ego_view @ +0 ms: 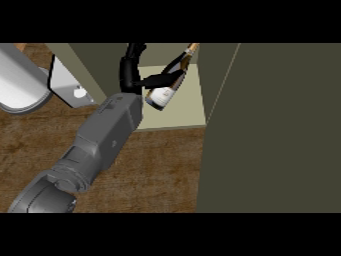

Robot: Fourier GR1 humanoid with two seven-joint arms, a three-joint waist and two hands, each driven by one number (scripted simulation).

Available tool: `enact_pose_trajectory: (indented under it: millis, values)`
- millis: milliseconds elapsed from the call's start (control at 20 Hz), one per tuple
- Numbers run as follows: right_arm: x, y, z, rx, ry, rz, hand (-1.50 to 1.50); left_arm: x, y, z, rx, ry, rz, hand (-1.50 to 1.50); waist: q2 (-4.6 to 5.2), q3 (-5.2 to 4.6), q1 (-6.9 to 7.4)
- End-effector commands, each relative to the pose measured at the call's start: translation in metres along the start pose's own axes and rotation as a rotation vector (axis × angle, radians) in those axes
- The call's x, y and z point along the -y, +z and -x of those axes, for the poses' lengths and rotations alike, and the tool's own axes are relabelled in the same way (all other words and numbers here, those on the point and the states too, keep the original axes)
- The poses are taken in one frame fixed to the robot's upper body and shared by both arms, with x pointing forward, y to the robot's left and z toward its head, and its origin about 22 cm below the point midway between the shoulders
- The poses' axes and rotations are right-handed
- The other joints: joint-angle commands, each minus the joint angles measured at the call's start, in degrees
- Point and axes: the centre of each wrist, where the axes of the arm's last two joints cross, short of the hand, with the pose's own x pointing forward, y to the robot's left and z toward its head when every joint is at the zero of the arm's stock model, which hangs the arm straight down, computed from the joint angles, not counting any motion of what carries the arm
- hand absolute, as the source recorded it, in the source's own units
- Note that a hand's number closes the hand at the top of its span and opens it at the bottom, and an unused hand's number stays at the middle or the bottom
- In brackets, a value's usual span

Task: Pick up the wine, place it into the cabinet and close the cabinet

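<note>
The left hand, fingers curled around the wine bottle, holds it tilted inside the open cabinet, neck toward 1 o'clock; its pale label is unreadable.

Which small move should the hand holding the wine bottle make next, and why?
Probably lower the wine bottle onto the cabinet shelf and open the fingers. The left hand holds it tilted inside the open cabinet, above the pale shelf, so it seems not yet set down, and the cabinet door is still open.
</note>
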Motion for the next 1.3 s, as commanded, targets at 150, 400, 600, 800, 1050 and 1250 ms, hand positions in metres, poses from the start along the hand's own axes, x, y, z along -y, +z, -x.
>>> enact_pose_trajectory:
  millis: [150, 400, 600, 800, 1050, 1250]
  values:
    - [-0.003, 0.003, -0.007, 0.027, -0.031, -0.014, -1.5, -0.018, 0.003, 0.012, -0.003, -0.094, -0.013, -1.5, 0.37, -0.18, -0.15]
    - [-0.002, 0.017, -0.009, 0.026, -0.03, -0.029, -1.5, -0.015, 0.017, 0.025, 0.014, -0.079, -0.043, -1.5, 0.37, -0.16, -0.74]
    - [0.0, 0.0, -0.002, 0.017, -0.031, -0.029, -1.5, -0.032, 0.02, 0.035, 0.037, -0.039, -0.052, -1.5, 0.62, -0.21, -0.01]
    - [-0.008, 0.009, -0.01, 0.026, -0.025, -0.053, -1.5, -0.032, 0.017, 0.033, 0.025, -0.059, -0.036, -1.5, 0.51, -0.22, -0.6]
    - [-0.005, 0.004, -0.008, 0.022, -0.016, -0.027, -1.5, -0.037, 0.019, 0.036, 0.045, 0.012, 0.032, -1.5, 0.33, -0.22, 0.06]
    - [-0.01, -0.002, -0.006, 0.017, -0.036, -0.041, -1.5, -0.018, 0.023, 0.032, 0.061, 0.004, 0.069, -1.5, 0.31, -0.21, -0.15]
